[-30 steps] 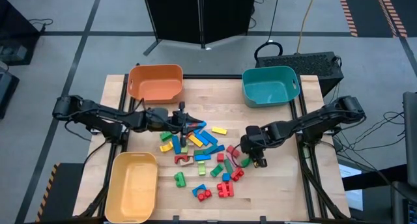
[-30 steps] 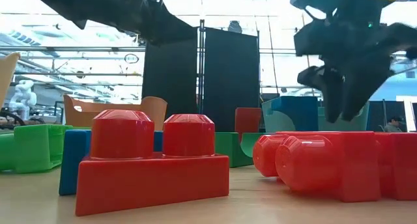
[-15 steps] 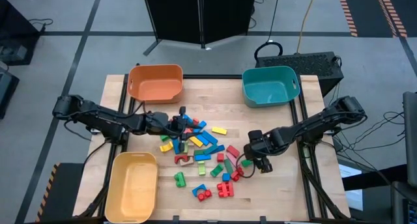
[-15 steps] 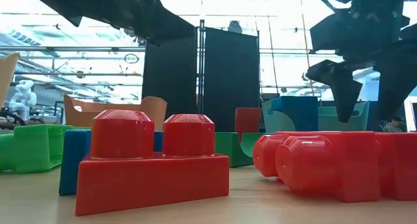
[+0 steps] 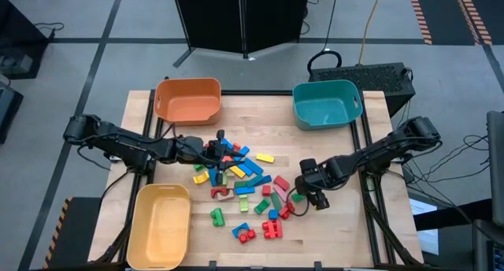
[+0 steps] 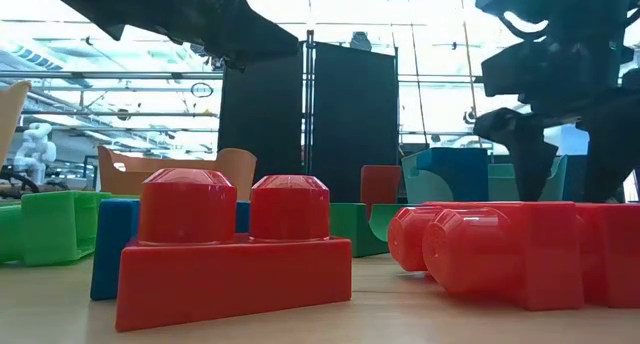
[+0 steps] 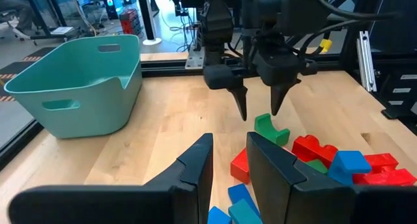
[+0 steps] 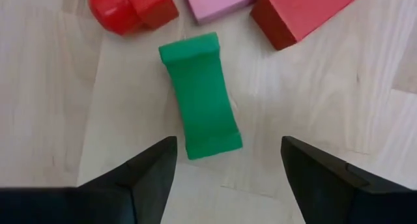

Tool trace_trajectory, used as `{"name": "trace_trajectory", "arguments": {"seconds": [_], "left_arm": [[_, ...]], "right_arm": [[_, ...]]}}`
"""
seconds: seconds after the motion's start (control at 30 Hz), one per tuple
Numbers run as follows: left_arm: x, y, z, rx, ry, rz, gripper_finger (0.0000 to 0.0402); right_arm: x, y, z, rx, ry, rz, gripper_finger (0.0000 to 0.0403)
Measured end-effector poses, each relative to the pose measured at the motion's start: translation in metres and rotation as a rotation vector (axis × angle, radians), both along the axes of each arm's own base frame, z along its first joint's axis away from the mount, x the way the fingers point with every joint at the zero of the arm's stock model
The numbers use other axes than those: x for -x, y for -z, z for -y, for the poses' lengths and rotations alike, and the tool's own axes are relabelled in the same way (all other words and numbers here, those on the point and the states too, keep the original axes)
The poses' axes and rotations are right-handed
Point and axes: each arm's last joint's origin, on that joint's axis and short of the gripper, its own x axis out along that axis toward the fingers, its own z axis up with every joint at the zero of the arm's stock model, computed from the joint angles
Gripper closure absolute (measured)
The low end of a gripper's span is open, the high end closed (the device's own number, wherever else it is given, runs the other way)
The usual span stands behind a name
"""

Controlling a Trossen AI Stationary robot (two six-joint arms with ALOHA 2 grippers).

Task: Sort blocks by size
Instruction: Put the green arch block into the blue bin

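From above, the blocks (image 5: 240, 184) lie scattered mid-table, with bare wood to their right. The left gripper (image 5: 218, 149) sits over the pile's far-left edge, fingers slightly parted and empty. At table height, red bricks (image 6: 235, 246) hide most of the blocks. The right gripper (image 8: 228, 162) hangs open over a green arch block (image 8: 199, 94) lying flat between its fingers.

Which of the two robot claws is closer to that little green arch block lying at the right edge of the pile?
The right. The right gripper hangs just above the green arch block, open fingers either side. The left gripper is across the pile, over its far-left part.
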Motion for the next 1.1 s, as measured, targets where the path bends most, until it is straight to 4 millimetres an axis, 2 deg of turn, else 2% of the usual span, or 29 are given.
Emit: {"name": "trace_trajectory", "arguments": {"seconds": [0.17,0.4,0.53,0.93,1.1], "left_arm": [[0.0,0.0,0.0,0.0,0.0,0.0,0.0308],[0.0,0.0,0.0,0.0,0.0,0.0,0.0308],[0.0,0.0,0.0,0.0,0.0,0.003,0.0308],[0.0,-0.001,-0.001,-0.032,-0.024,0.008,0.0308],[0.0,-0.001,-0.001,-0.032,-0.024,0.008,0.0308]], "right_arm": [[0.0,0.0,-0.007,-0.004,-0.017,0.015,0.0142],[-0.003,0.017,-0.013,0.024,-0.053,-0.027,0.0143],[-0.006,0.017,-0.014,0.018,-0.05,-0.003,0.0149],[-0.005,0.018,-0.013,0.015,-0.054,-0.02,0.0245],[-0.005,0.018,-0.013,0.015,-0.054,-0.021,0.027]]}}
